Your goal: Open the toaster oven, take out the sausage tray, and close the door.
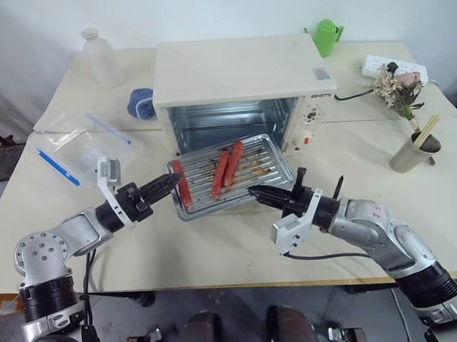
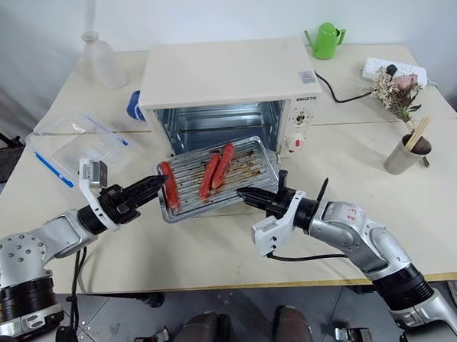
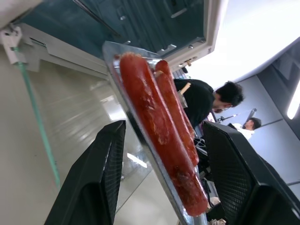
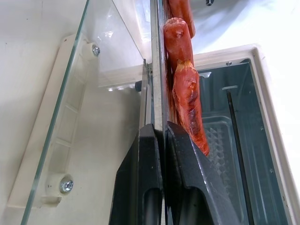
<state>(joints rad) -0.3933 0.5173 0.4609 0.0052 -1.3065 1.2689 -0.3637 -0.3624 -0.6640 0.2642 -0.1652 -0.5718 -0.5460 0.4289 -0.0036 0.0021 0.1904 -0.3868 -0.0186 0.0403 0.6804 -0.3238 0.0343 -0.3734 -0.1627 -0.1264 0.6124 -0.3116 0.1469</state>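
The cream-white toaster oven (image 1: 235, 71) stands at the table's middle with its silver inside exposed. Its glass door (image 4: 93, 93) lies folded down under the sausage tray (image 1: 253, 177), the cream handle (image 4: 47, 140) at the door's outer edge. The tray is out in front of the oven mouth and carries three red sausages (image 1: 221, 171). My right gripper (image 1: 254, 191) is shut on the tray's near right rim. My left gripper (image 1: 168, 182) is open at the tray's left end, its fingers (image 3: 101, 178) standing either side of the rim and the nearest sausage (image 3: 159, 126), apart from both.
A white bottle (image 1: 100, 59) and a blue object (image 1: 141, 103) sit at the back left. A clear plastic bag with a blue strip (image 1: 78, 148) lies left. A green watering can (image 1: 327, 35), a power strip (image 1: 392, 67) and a metal cup with flowers (image 1: 411, 150) stand right.
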